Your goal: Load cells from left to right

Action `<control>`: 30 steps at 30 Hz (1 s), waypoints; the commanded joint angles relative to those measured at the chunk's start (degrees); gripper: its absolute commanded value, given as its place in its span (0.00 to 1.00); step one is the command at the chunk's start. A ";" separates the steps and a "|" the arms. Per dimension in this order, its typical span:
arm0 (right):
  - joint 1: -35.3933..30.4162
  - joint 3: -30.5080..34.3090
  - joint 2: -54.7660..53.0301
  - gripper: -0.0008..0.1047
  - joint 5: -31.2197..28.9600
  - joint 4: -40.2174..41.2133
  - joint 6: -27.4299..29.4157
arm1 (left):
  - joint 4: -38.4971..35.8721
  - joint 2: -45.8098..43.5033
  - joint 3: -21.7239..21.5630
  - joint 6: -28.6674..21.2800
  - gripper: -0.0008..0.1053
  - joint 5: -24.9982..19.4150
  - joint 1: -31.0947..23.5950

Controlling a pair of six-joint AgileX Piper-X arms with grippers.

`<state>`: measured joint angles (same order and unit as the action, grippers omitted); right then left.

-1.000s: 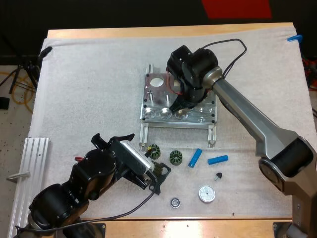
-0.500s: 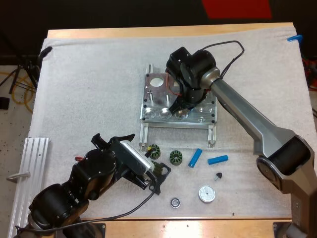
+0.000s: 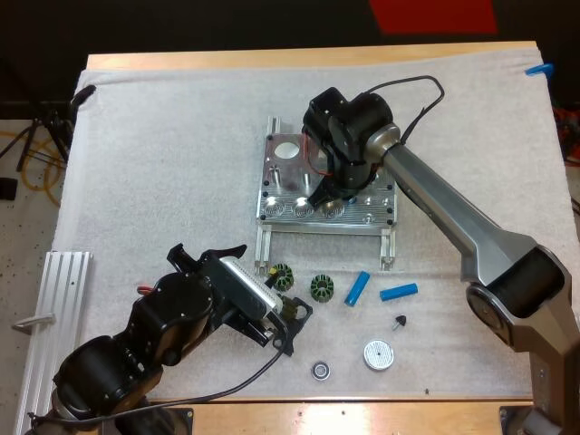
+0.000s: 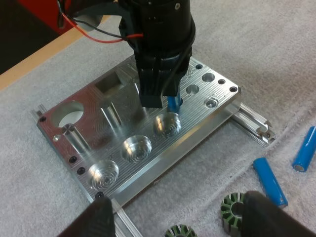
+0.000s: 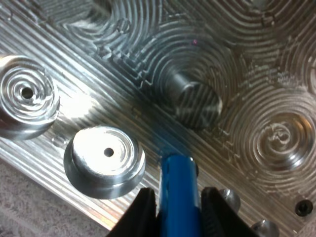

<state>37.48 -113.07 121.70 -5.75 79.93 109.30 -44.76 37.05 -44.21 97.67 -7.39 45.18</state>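
Blue cell [image 5: 177,173] upright, clamped in right gripper [image 5: 177,207], tip at metal fixture [image 3: 283,177] by a front pocket; second cell [image 3: 357,288] and third cell [image 3: 398,292] loose on mat, near each other

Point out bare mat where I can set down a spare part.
Bare: the mat left of the fixture out to its edge, and the far strip behind the fixture. Crowded: in front of the fixture, among green stators, blue cylinders, small parts and the left gripper.

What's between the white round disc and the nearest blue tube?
In the high view, a small black part sits between the white disc and that blue cylinder.
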 commanded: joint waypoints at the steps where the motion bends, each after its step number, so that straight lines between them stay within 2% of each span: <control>1: 0.02 0.11 0.44 0.11 -0.16 0.10 -0.22 | 0.58 -0.21 -0.11 -0.20 0.52 -0.08 -0.06; 20: -0.15 0.11 0.44 0.11 -4.41 1.92 -1.20 | 0.58 -0.21 -0.11 -0.20 0.52 -0.08 -0.06; 30: -1.10 0.62 0.97 0.11 -1.00 0.17 -1.58 | 0.58 -0.21 -0.11 -0.20 0.52 -0.08 -0.06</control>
<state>36.90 -112.74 122.00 -6.50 80.61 108.05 -44.76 37.05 -44.21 97.67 -7.39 45.18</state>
